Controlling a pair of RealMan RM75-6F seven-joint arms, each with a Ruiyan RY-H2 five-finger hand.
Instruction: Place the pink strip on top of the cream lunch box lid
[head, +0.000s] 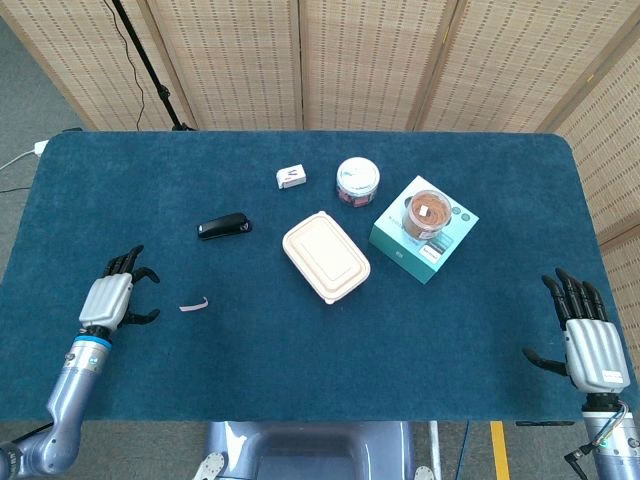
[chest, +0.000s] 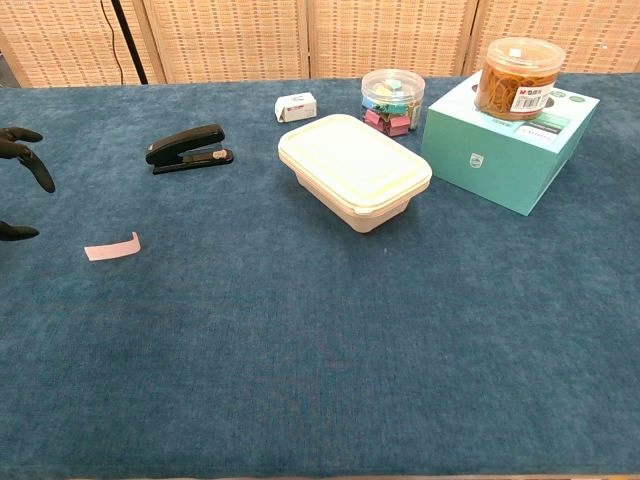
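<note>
A small pink strip (head: 194, 305) (chest: 112, 247) lies on the blue cloth at the left, one end curled up. The cream lunch box (head: 326, 256) (chest: 354, 168) sits closed near the table's middle, its lid bare. My left hand (head: 118, 291) hovers a little left of the strip with fingers spread and holds nothing; only its fingertips (chest: 22, 150) show at the chest view's left edge. My right hand (head: 583, 336) stays open at the table's front right corner, far from both objects.
A black stapler (head: 223, 227) lies behind the strip. A small white box (head: 291, 177) and a jar of coloured clips (head: 357, 180) stand behind the lunch box, and a teal box (head: 423, 242) with an orange-filled jar (head: 427, 213) on it stands to its right.
</note>
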